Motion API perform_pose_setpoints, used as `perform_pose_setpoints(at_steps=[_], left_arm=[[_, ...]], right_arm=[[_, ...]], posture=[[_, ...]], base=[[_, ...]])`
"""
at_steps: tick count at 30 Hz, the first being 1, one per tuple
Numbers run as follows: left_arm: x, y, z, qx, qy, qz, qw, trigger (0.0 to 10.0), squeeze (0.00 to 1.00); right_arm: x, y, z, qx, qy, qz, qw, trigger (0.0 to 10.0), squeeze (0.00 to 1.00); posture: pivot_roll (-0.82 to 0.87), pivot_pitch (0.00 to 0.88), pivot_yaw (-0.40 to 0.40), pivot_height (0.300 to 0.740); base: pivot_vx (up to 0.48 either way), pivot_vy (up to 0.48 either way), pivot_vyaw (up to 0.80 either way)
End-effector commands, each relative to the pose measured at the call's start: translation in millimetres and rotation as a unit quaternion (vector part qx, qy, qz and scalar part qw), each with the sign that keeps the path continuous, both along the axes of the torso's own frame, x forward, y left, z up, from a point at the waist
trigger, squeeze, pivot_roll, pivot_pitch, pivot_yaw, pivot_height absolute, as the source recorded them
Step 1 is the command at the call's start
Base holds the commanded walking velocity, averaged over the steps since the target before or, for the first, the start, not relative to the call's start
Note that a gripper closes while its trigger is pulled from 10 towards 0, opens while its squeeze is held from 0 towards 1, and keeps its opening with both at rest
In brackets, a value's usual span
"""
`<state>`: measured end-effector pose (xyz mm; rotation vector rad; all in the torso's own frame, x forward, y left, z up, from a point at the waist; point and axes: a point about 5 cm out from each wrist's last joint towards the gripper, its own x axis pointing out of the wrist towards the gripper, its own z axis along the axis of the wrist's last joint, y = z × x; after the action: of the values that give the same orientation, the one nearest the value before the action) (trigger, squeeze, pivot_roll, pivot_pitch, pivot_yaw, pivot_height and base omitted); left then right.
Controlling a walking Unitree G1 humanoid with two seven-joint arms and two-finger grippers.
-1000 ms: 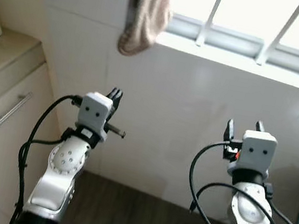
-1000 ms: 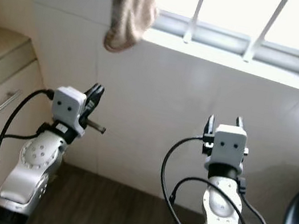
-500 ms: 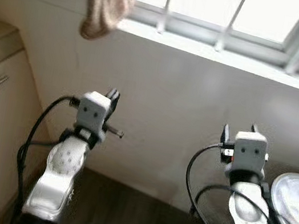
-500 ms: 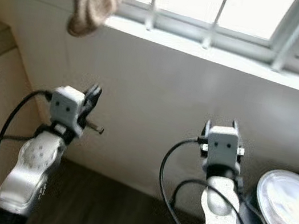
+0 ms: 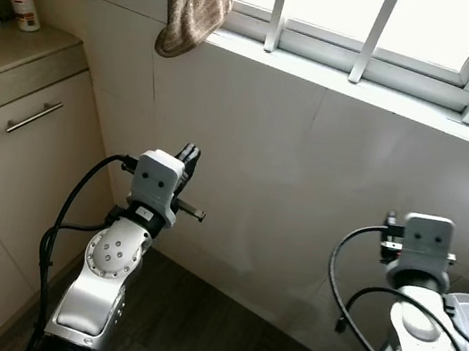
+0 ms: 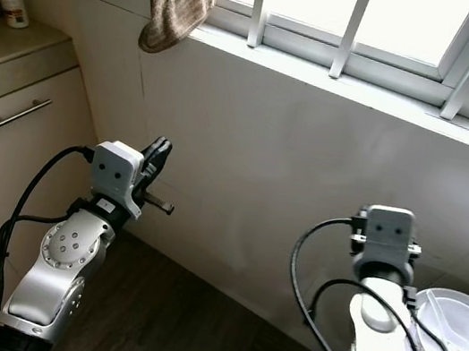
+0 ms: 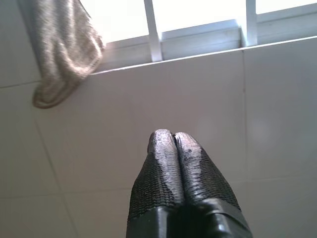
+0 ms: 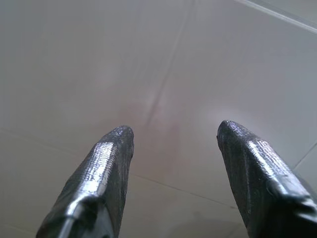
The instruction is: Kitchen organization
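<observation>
Plate, white with a floral rim and a spoon lying in it, sits at the scene's 4 o'clock, just beside the right arm's elbow. Nothing is grasped, so this looks like the approach stage: the robot faces a tiled wall below a window, and the next move probably calls for turning toward the plate or the counter at 10 o'clock. Both arms are raised forward. The left gripper has its fingers pressed together, empty; the right gripper is spread wide, empty.

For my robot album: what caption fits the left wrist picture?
Shut left gripper faces white tiled wall, beige knitted cloth hanging beside window.
</observation>
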<state>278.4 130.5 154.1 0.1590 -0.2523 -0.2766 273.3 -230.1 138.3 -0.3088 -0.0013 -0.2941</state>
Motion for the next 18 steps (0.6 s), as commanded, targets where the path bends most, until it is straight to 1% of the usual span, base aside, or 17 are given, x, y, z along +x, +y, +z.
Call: perform_pose_setpoints(at_steps=[1,2,3,4,5,6,7,10,11,12,14,16,18], left_arm=[[0.6,-1.3,1.4,0.005,0.000,0.001,1.000,10.0,0.00],[0.6,-1.3,1.4,0.005,0.000,0.001,1.000,10.0,0.00],[0.8,-1.4,1.1,0.005,0.001,0.002,1.000,10.0,0.00],[0.9,-1.3,0.7,0.006,0.002,0.002,1.000,10.0,0.00],[1.0,-1.2,0.4,0.006,0.003,0.002,1.000,10.0,0.00],[1.0,-1.2,0.4,0.006,0.003,0.002,1.000,10.0,0.00],[1.2,-0.9,-0.1,0.007,0.005,0.003,1.000,10.0,0.00],[0.7,-0.7,-0.5,0.008,0.006,0.004,1.000,10.0,0.00],[0.6,0.1,-0.9,0.009,0.007,0.005,1.000,10.0,0.00],[0.6,0.1,-0.9,0.009,0.007,0.005,1.000,10.0,0.00],[0.6,0.5,-1.4,0.009,0.008,0.005,1.000,10.0,0.00],[0.3,0.2,-2.3,0.010,0.010,0.004,1.000,10.0,0.00],[0.1,-0.7,-3.3,0.011,0.012,0.003,1.000,10.0,0.00]], right_arm=[[4.4,-14.8,1.3,0.004,0.015,-0.011,1.000,10.0,0.00],[4.4,-14.8,1.3,0.004,0.015,-0.011,1.000,10.0,0.00],[6.7,-25.2,2.7,0.001,0.023,-0.017,1.000,10.0,0.00],[9.6,-39.3,2.6,0.006,0.040,-0.025,0.999,10.0,0.00],[11.5,-49.9,2.3,0.013,0.054,-0.030,0.998,10.0,0.00],[11.5,-49.9,2.3,0.013,0.054,-0.030,0.998,10.0,0.00],[13.6,-62.6,-2.5,0.029,0.091,-0.025,0.995,10.0,0.00],[12.8,-70.9,-1.4,0.022,0.110,-0.019,0.994,10.0,0.00],[12.0,-75.3,-2.2,0.028,0.128,-0.013,0.991,10.0,0.00],[12.0,-75.3,-2.2,0.028,0.128,-0.013,0.991,10.0,0.00],[10.4,-83.8,-0.5,0.038,0.133,-0.024,0.990,10.0,0.00],[7.8,-94.6,1.8,0.035,0.144,-0.040,0.988,10.0,0.00],[4.5,-105.8,3.0,0.047,0.154,-0.061,0.985,10.0,0.00]], posture=[[0.12,0.000,-0.053,0.740],[0.12,0.000,-0.053,0.740],[0.12,0.000,-0.054,0.740],[0.12,0.000,-0.054,0.740],[0.12,0.000,-0.054,0.740],[0.12,0.000,-0.054,0.740],[0.12,0.000,-0.054,0.740],[0.12,0.000,-0.058,0.740],[0.12,0.000,-0.057,0.740],[0.12,0.000,-0.057,0.740],[0.11,0.000,-0.056,0.740],[0.11,0.000,-0.056,0.740],[0.11,0.000,-0.055,0.740]], base=[[0.000,0.000,0.00],[0.000,0.000,0.00],[0.000,0.000,0.00],[0.000,0.000,0.00],[0.000,0.000,0.00],[0.000,0.000,0.00],[0.000,0.000,0.00],[0.000,0.000,0.00],[0.000,0.000,0.00],[0.000,0.000,0.00],[0.000,0.000,0.00],[0.000,0.000,0.00],[0.000,0.000,0.00]])
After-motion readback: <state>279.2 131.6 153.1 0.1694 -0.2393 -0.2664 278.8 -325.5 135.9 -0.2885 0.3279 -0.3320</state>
